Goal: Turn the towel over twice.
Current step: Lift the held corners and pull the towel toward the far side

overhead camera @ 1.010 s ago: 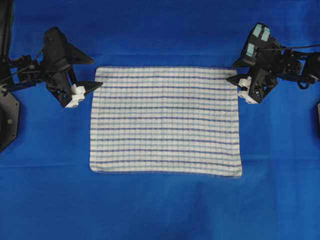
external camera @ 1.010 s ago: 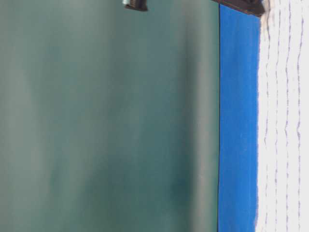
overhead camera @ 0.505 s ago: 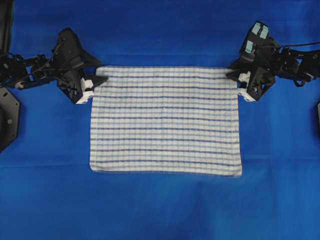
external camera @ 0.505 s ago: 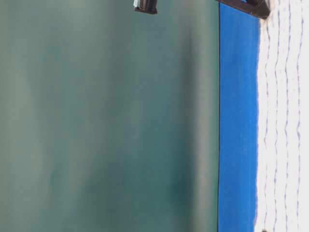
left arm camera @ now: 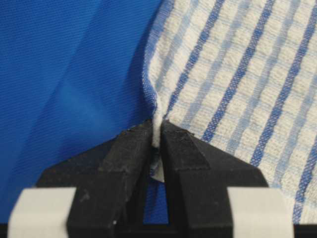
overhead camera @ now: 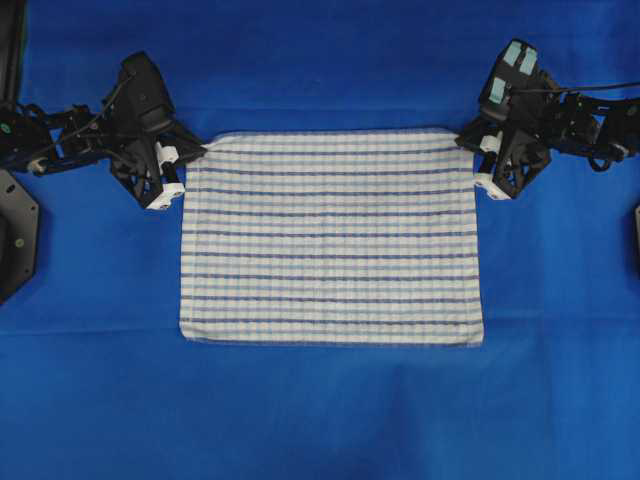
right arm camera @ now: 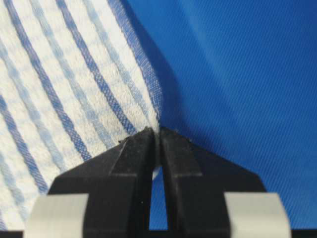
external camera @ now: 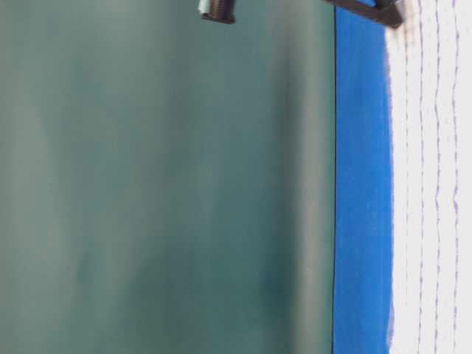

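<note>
Across the overhead view, the rectangular white woven towel with dark and light blue stripes (overhead camera: 330, 238) lies spread on the plain blue sheet covering the bench (overhead camera: 320, 410). The black left gripper (overhead camera: 190, 153) is clamped on the towel's far left corner; the black right gripper (overhead camera: 468, 148) is clamped on its far right corner. The far edge between them runs nearly straight, and the near edge rests flat on the sheet.

Table-level view: the towel (external camera: 431, 192) lies along the bench top beside a strip of blue sheet (external camera: 361, 192), with a dull green backdrop (external camera: 162, 184) behind; a dark gripper part meets the towel's far edge.

Left wrist view: the black fingertips (left arm camera: 136, 144) are pressed together on a pinched fold of the towel's hem (left arm camera: 156, 124).

Right wrist view: the black fingertips (right arm camera: 171, 144) close on the towel's corner (right arm camera: 148, 116), which rises slightly off the sheet.
</note>
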Robot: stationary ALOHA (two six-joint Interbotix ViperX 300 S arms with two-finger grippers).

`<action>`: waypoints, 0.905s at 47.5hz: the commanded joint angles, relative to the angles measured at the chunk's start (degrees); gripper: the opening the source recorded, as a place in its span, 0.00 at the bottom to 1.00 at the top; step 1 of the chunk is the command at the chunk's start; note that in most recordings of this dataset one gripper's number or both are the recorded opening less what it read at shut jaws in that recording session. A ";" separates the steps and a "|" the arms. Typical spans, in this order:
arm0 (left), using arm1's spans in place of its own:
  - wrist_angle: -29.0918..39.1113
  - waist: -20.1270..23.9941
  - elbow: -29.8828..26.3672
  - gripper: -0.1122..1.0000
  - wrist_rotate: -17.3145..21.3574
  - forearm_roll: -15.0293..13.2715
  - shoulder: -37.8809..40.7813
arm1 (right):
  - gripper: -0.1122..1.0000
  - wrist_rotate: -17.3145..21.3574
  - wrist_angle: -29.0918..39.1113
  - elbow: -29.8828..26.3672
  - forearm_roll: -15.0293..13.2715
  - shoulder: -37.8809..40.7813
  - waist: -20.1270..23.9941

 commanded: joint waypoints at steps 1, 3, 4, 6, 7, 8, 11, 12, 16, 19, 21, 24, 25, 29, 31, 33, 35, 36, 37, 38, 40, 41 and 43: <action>2.46 1.32 -1.67 0.14 0.00 -0.18 -4.22 | 0.15 -0.18 0.53 -1.49 0.09 -2.72 -1.32; 3.69 2.20 -2.29 0.14 0.00 -0.18 -5.71 | 0.15 -0.26 1.05 -1.85 0.09 -3.60 -2.20; 4.22 2.72 -2.55 0.14 0.00 -0.18 -6.33 | 0.15 -0.35 1.41 -2.11 0.00 -4.04 -2.64; 5.19 3.78 -3.08 0.14 0.00 -0.18 -7.65 | 0.15 -0.79 2.37 -2.64 -0.09 -5.19 -3.87; 5.54 4.39 -3.34 0.14 0.00 -0.18 -8.26 | 0.15 -0.88 2.81 -2.81 -0.26 -5.62 -4.39; 5.89 5.19 -3.78 0.14 0.00 -0.18 -9.05 | 0.15 -1.05 3.08 -3.08 -0.35 -5.98 -4.92; 6.33 6.77 -4.48 0.14 0.00 -0.18 -10.63 | 0.15 -1.32 4.22 -3.87 -1.14 -7.29 -6.77; 6.33 7.29 -4.66 0.14 0.00 -0.18 -10.99 | 0.15 -1.32 4.57 -4.13 -1.41 -7.65 -7.38; 6.33 9.05 -5.36 0.14 0.09 -0.18 -12.30 | 0.15 -1.32 5.63 -5.27 -2.81 -8.79 -9.40; 6.33 10.46 -5.98 0.14 0.09 -0.18 -13.18 | 0.15 -1.41 6.50 -6.33 -3.96 -9.67 -10.99; 6.33 11.16 -6.59 0.14 0.09 -0.18 -13.71 | 0.15 -1.32 7.03 -7.12 -4.66 -10.11 -11.95; 6.33 12.04 -7.29 0.14 0.09 -0.18 -14.41 | 0.15 -1.41 8.26 -8.61 -5.89 -10.90 -13.62; 6.33 12.30 -7.56 0.14 0.09 -0.18 -14.68 | 0.15 -1.41 8.70 -9.23 -6.24 -11.16 -13.97; 6.06 13.27 -9.05 0.14 0.09 -0.09 -15.82 | 0.15 -1.41 10.55 -11.43 -7.82 -12.13 -15.29; 5.98 13.71 -9.84 0.14 0.09 -0.09 -16.26 | 0.15 -1.41 11.60 -12.48 -8.53 -12.74 -15.64; 5.98 14.06 -10.63 0.14 0.09 -0.09 -16.70 | 0.15 -1.41 12.74 -13.71 -9.23 -13.27 -15.82; 5.98 14.24 -11.60 0.14 0.09 0.00 -17.31 | 0.15 -1.41 13.80 -14.85 -9.76 -13.97 -15.91; 5.98 14.33 -11.95 0.14 0.09 0.00 -17.49 | 0.15 -1.41 14.33 -15.38 -9.93 -14.24 -16.00; 5.98 14.33 -12.30 0.14 0.09 0.00 -17.75 | 0.15 -1.41 15.12 -16.17 -10.28 -14.77 -15.91; 5.98 14.33 -12.66 0.14 0.09 0.00 -17.93 | 0.15 -1.41 15.56 -16.70 -10.63 -15.12 -15.91; 5.98 14.33 -13.18 0.14 0.26 0.00 -18.37 | 0.15 -1.41 16.61 -17.67 -10.90 -15.82 -16.00; 5.98 14.41 -13.54 0.14 0.53 0.00 -18.54 | 0.15 -1.41 17.14 -18.11 -11.07 -16.26 -15.91; 6.15 14.41 -13.97 0.14 1.23 0.09 -19.07 | 0.15 -1.41 18.37 -18.90 -11.34 -17.23 -15.91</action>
